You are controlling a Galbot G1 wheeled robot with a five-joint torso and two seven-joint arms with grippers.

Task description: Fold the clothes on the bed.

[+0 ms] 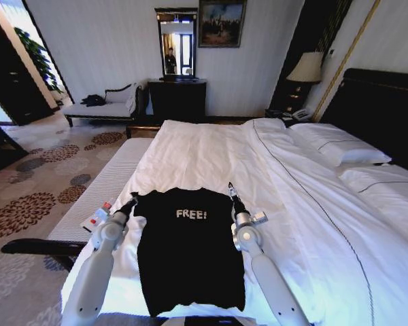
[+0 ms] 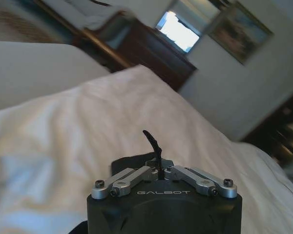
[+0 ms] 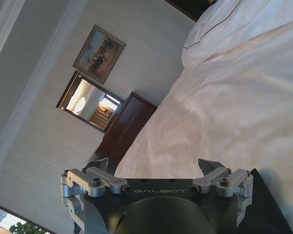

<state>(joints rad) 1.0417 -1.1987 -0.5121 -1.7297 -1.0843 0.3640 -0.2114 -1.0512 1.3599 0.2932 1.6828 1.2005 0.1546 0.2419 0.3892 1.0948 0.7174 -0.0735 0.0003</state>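
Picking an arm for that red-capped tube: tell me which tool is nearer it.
Left. The left tool is at the T-shirt's near shoulder, close to the tube; the right tool is across the shirt.

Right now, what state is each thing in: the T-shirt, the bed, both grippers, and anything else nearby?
T-shirt: lying flat on the bed, lettering up, left sleeve still out to the side.
Bed: made, white duvet smooth, pillows at the head.
Left gripper: at the shirt's left shoulder, fingers closed together.
Right gripper: at the shirt's right shoulder, fingers spread open.
Bench: alongside the bed, small items on it.
Lamp: upright on the nightstand.
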